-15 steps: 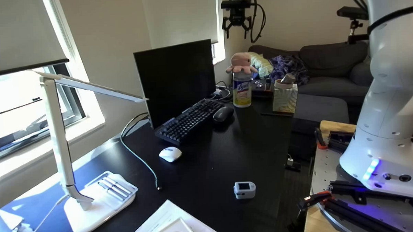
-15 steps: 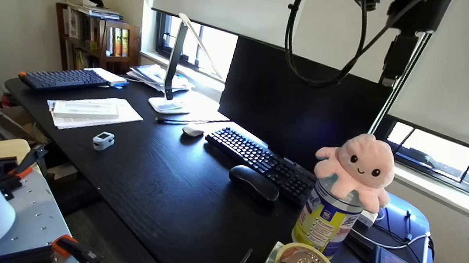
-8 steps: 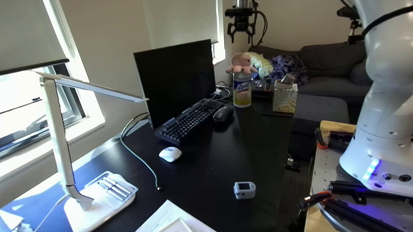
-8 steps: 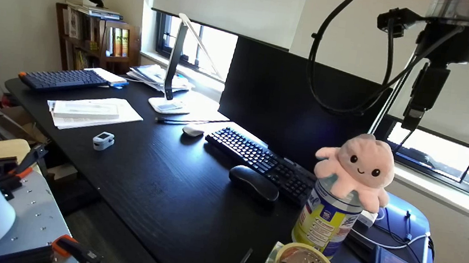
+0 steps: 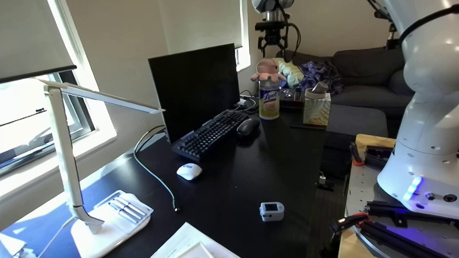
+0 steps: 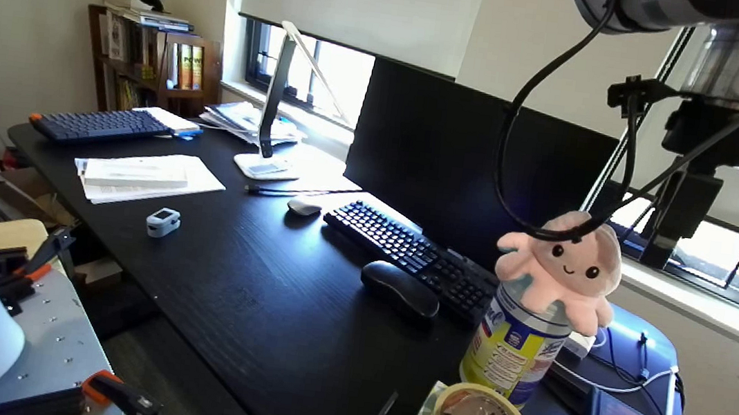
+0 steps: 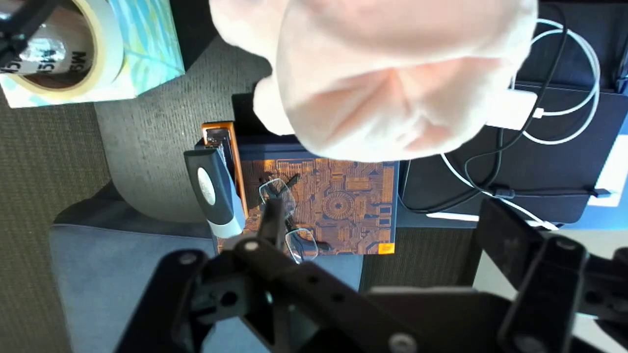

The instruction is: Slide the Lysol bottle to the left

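Above and to one side of the Lysol bottle (image 5: 269,101), upright on the surface (image 5: 276,158) near the black keyboard (image 5: 212,133), with jaws spread, could well tip it or dislodge the octopus plush (image 6: 567,270) on top by pushing too high.

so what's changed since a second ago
The open pincer has come down and shifted toward picture right in both exterior views. Nothing was grasped or let go. The Lysol bottle, the pink plush octopus on top of it and the black mouse stayed where they were.
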Action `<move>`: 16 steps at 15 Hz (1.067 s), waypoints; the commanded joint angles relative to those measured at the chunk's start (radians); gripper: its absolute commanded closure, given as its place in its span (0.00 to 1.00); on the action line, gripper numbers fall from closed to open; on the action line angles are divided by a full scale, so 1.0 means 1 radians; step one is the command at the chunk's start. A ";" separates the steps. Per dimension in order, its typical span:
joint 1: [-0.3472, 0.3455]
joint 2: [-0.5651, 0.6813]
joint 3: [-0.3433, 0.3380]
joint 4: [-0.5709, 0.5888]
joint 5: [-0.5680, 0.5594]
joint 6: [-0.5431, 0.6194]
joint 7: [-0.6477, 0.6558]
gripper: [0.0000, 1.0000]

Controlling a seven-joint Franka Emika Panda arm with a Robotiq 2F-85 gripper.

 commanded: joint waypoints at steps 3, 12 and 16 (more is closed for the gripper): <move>-0.023 0.068 0.005 0.029 0.010 0.004 -0.017 0.00; -0.017 0.123 0.002 0.006 -0.012 0.049 -0.058 0.00; -0.006 0.145 0.013 0.000 -0.020 0.063 -0.096 0.00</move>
